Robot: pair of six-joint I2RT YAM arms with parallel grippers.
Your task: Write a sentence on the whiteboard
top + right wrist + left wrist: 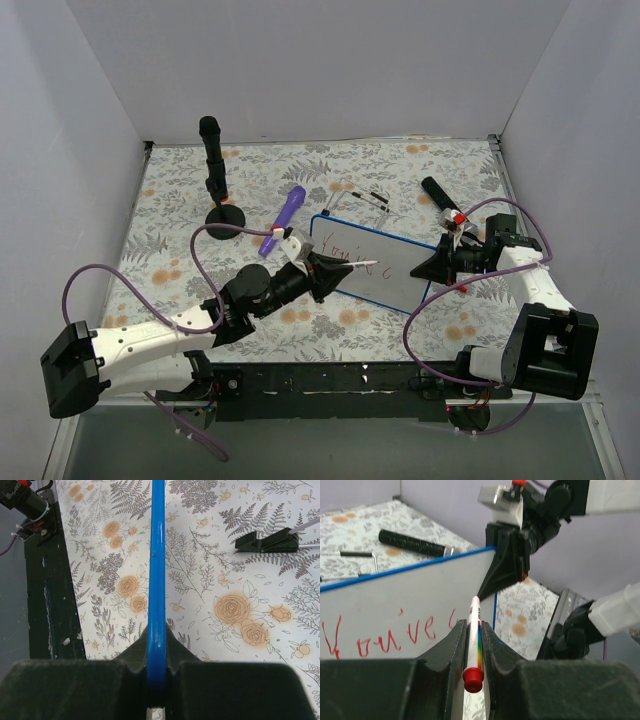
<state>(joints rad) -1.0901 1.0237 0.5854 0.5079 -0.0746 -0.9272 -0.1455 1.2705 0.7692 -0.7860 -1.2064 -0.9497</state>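
Observation:
The whiteboard [392, 276], white with a thin blue rim, is held tilted over the floral table. Red script reading "You've" plus one more stroke, the sentence [385, 636], runs across its middle [340, 250]. My left gripper [472, 626] is shut on a white marker [473, 645] with a rainbow stripe and a red end. The marker's tip points at the board just past the last red stroke. My right gripper [156, 641] is shut on the whiteboard's blue rim [156, 570], at the board's right edge [437, 265].
A black stand [214, 180] rises at the back left. A purple object [289, 214] lies beside the board's far left corner. Thin black tools [368, 196] and a black cylinder [436, 191] lie behind the board. The black base rail [50, 580] runs along the near edge.

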